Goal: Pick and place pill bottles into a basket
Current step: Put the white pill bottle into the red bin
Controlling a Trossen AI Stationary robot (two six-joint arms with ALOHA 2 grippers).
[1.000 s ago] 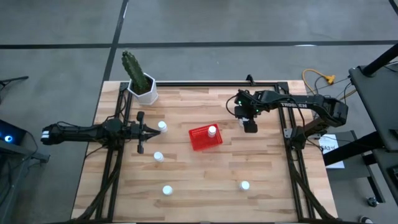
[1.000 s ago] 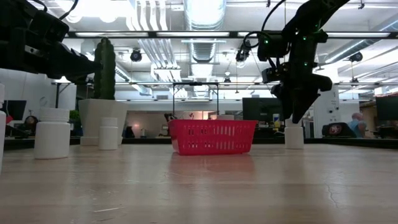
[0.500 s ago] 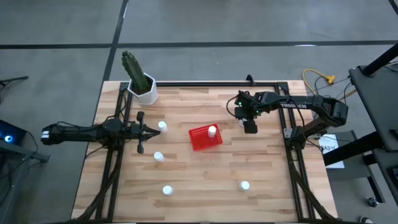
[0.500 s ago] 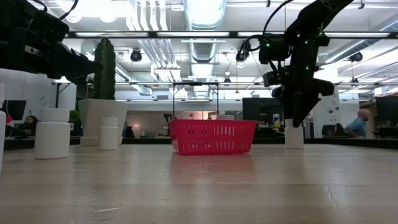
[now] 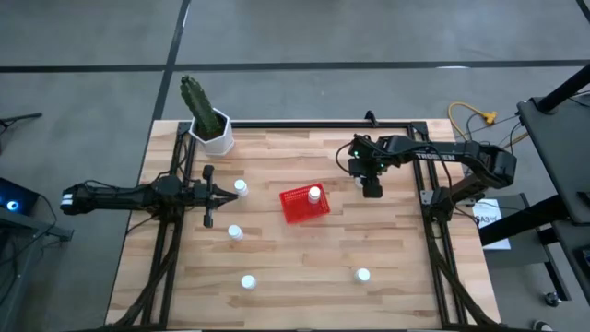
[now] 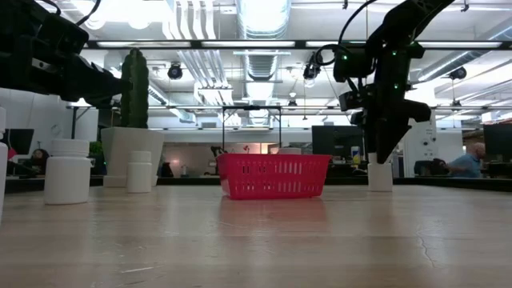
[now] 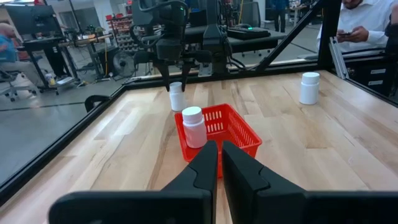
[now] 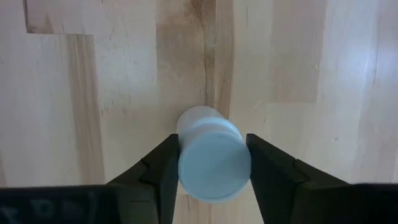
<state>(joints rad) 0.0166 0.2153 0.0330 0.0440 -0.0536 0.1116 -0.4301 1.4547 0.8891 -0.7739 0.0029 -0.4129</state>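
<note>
The red basket (image 5: 302,207) stands mid-table with one white pill bottle (image 5: 315,195) in it. My right gripper (image 5: 371,190) points down over another pill bottle (image 8: 214,163), right of the basket, and is shut on it. That bottle stands on the table in the low view (image 6: 381,177). My left gripper (image 5: 224,193) is shut and empty, level above the table's left side. It points at a bottle (image 5: 241,187) that stands just ahead of it. Other bottles (image 5: 235,232) (image 5: 247,282) (image 5: 362,275) stand on the near half. My right gripper pinches the bottle's cap (image 8: 214,180) between its two fingers (image 8: 163,171), one on each side. The fingers come from above, pointing down, and the low view shows their free ends at cap height. The bottle stands upright with its base on the table.
A white hexagonal pot with a green cactus (image 5: 212,129) stands at the far left corner. A dark frame rail (image 5: 313,124) runs along the table's far edge and down both sides. People sit in the room beyond the table (image 7: 364,15).
My right gripper has closed on the pill bottle's cap. The bottle still stands where it was, on the table.
</note>
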